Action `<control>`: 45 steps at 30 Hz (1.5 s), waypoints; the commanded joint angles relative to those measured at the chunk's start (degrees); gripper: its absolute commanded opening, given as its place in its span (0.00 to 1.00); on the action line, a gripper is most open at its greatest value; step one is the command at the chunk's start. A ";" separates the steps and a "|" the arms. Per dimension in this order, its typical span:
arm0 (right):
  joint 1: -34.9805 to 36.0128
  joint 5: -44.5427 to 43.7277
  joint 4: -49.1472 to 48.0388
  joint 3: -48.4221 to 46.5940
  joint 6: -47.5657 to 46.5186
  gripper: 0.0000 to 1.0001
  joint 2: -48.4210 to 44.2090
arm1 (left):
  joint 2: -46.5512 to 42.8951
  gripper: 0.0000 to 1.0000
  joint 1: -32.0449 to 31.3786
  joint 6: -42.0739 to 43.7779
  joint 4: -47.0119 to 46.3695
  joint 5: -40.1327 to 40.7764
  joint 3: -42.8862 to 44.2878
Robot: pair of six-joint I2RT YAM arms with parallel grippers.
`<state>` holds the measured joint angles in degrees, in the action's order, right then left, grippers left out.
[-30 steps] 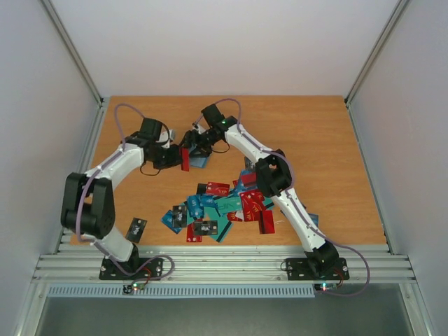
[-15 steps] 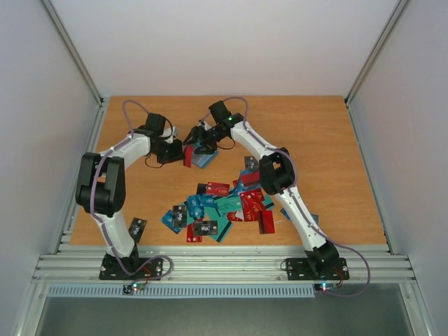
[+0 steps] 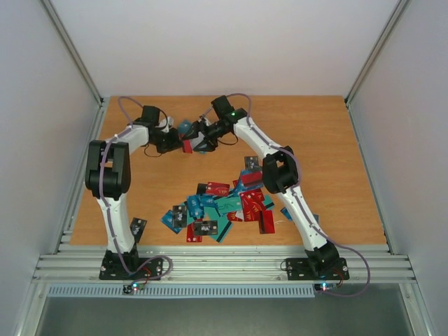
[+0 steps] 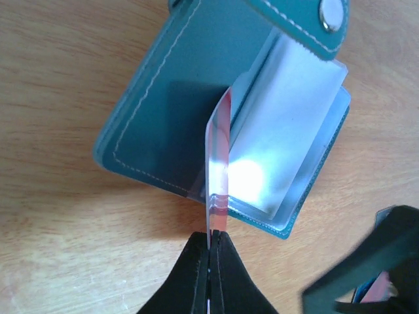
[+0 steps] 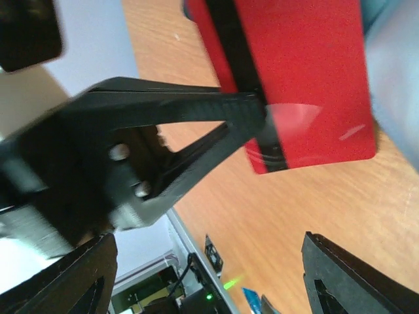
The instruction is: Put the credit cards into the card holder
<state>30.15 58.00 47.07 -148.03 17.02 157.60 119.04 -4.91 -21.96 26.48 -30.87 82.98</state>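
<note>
Item, left gripper (image 4: 211, 245): I am pinching a red card (image 4: 220, 134) edge-on, jaws closed on its near end. Its far end is free in the air by the open holder (image 4: 163, 111), just ahead. Item, right gripper (image 5: 209, 239): jaws are gaping wide, gripping nothing, red card just beyond. Item, loose cards (image 3: 220, 206): lying well back, toward the bases.
</note>
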 commanded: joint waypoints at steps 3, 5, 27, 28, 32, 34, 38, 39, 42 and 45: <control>-2.92 -4.00 4.37 1.05 -3.14 0.77 -8.96 | 4.13 0.00 -0.19 -2.34 1.86 -0.58 1.04; -3.75 -7.83 4.73 2.55 -3.21 0.77 -10.11 | 5.01 0.00 -0.19 -3.92 3.05 -1.68 0.94; -4.96 -14.67 -7.10 1.35 0.78 0.67 -2.13 | -7.34 0.00 -2.16 -11.20 3.67 -7.80 -13.20; -4.93 -15.30 -7.62 0.61 1.05 0.66 -1.43 | -7.74 0.00 -2.21 -10.90 4.47 -7.61 -12.52; -4.97 -15.81 -10.35 -0.41 2.23 0.61 0.45 | -9.71 0.00 -3.41 -6.93 9.83 -5.87 -6.40; -4.93 -15.80 -11.38 -0.42 2.63 0.58 1.25 | -10.28 0.01 -4.06 -5.36 10.90 -6.90 -2.94; -4.93 -14.99 -13.54 -0.67 3.79 0.53 3.05 | -11.24 0.01 -4.47 -5.95 10.42 -6.69 1.37; -4.94 -14.60 -14.16 -0.68 4.19 0.52 3.37 | -11.71 0.01 -4.42 -6.25 10.43 -5.31 2.13; -4.93 -13.98 -14.73 -0.77 4.43 0.51 3.68 | -14.23 0.01 -4.42 -5.94 12.31 3.60 4.11; -4.95 -13.73 -14.81 -0.77 4.09 0.51 3.72 | -16.56 0.00 -4.37 -5.06 12.59 14.73 4.80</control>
<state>24.86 43.44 34.09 -146.74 20.67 160.24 106.48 -9.52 -28.82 37.10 -30.59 85.47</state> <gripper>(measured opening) 0.508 0.020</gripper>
